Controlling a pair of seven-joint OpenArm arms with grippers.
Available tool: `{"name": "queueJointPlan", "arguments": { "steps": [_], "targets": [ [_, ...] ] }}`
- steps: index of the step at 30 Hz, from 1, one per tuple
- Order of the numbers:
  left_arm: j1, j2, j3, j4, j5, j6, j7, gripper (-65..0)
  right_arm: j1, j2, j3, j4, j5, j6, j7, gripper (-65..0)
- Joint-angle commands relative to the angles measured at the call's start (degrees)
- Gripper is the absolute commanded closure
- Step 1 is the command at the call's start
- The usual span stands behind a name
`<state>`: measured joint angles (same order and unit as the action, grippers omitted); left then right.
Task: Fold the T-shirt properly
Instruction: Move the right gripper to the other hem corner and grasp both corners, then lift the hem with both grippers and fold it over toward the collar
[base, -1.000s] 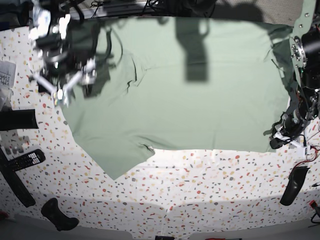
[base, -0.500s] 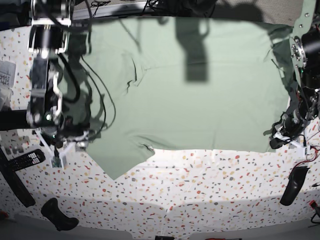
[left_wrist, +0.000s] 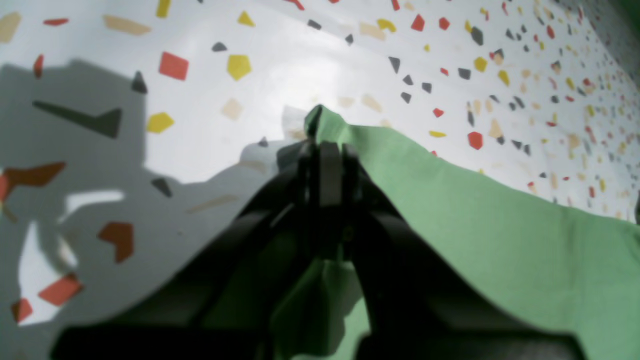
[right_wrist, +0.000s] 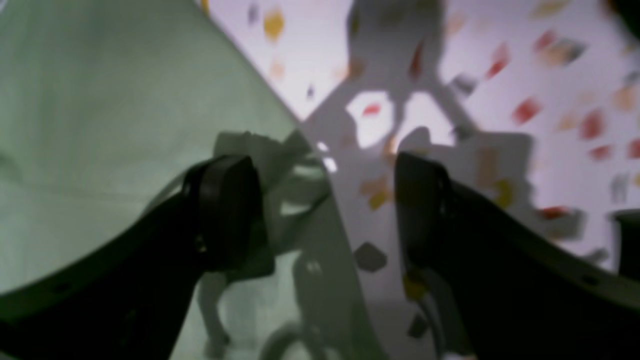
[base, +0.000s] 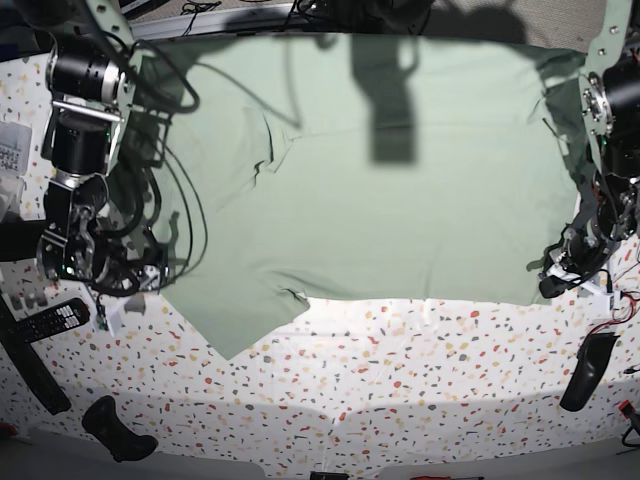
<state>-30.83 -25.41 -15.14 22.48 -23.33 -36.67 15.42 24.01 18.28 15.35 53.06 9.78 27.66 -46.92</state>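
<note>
**One corner pinched, the other arm poised wide over the sleeve edge**

From where I stand, the T-shirt (base: 380, 180) lies spread flat across the speckled table (base: 400, 370), filling most of its far half, with one sleeve pointing down toward the near-left. The left gripper (left_wrist: 322, 150) has its jaws pressed together on a corner of the green cloth, and a small tuft pokes out past the tips; in the base view this is the shirt's near-right corner, lifted slightly off the tabletop. The right gripper (right_wrist: 325, 200) stands with its jaws wide apart and nothing between them, low over the shirt's left edge, one finger (right_wrist: 225, 210) above the fabric and the other above bare table. A remote control (base: 50, 322) lies just beside that arm, near the table's left edge.
</note>
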Motion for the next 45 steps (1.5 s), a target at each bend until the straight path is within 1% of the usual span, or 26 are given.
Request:
{"name": "queueJointPlan", "arguments": {
  "steps": [1,5,7,10,13,15,18,20,21,24,25,31,36,42,45],
  "targets": [
    [-1.73,-0.98,-0.15,0.70,-0.76,-0.92,-1.75,0.0,1.62,0.74,0.59,-0.37,1.40,1.20,0.11,-42.4],
    [-1.75,-0.98,-0.15,0.70,-0.76,-0.92,-1.81,0.0,1.36,0.57,0.81,-3.17,6.64,5.03,-0.46,-42.4],
    [-1.73,-0.98,-0.15,0.70,-0.76,-0.92,-1.81,0.0,1.38,0.28,0.76,-3.39,8.44,6.27,-0.52,-42.4],
    [-1.73,-0.98,-0.15,0.70,-0.76,-0.92,-1.81,0.0,1.38,-0.22,0.76,-3.39,8.87,7.96,-0.70,-42.3],
    [-1.73,-0.98,-0.15,0.70,-0.76,-0.92,-1.81,0.0,1.38,-0.81,0.74,-3.37,8.96,9.18,-2.01,-42.3],
    [-1.73,-0.98,-0.15,0.70,-0.76,-0.92,-1.79,0.0,1.38,-1.16,0.74,-3.39,9.05,9.99,-2.25,-39.7],
    [-1.73,-0.98,-0.15,0.70,-0.76,-0.92,-1.81,0.0,1.38,-1.29,0.74,-3.37,10.93,10.16,-2.84,-32.7],
    [-1.73,-0.98,-0.15,0.70,-0.76,-0.92,-1.81,0.0,1.38,-1.29,0.74,-3.37,11.91,10.16,-3.10,-25.8],
    [-1.73,-0.98,-0.15,0.70,-0.76,-0.92,-1.86,0.0,1.38,-1.29,0.74,-3.37,11.89,10.16,-3.10,-21.3],
    [-1.75,-0.98,-0.15,0.70,-0.76,-0.92,-1.88,0.0,1.40,-1.27,0.76,-3.37,11.89,10.21,-2.27,-3.6],
    [-1.73,-0.98,-0.15,0.74,-0.76,-0.92,-1.84,0.0,1.42,-1.27,0.76,-3.34,11.89,10.34,-1.64,0.0],
    [-2.10,-0.98,-0.15,0.74,-0.81,-0.92,-1.81,0.0,2.47,-1.27,0.76,-3.30,11.06,10.51,1.51,0.0],
    [-3.15,-0.96,-0.15,0.74,-0.79,-0.92,-1.81,0.0,4.81,-1.25,0.76,-3.30,7.96,10.47,1.70,0.0],
    [-4.92,-0.98,-0.15,0.74,-0.74,-0.94,-1.77,0.0,7.63,-1.16,0.76,-3.30,7.98,10.47,1.68,0.0],
    [-5.88,-0.98,-0.15,0.74,-0.76,-1.25,-0.72,0.0,8.87,-1.14,0.76,-3.30,8.00,10.49,1.68,0.0]
  ]
}}
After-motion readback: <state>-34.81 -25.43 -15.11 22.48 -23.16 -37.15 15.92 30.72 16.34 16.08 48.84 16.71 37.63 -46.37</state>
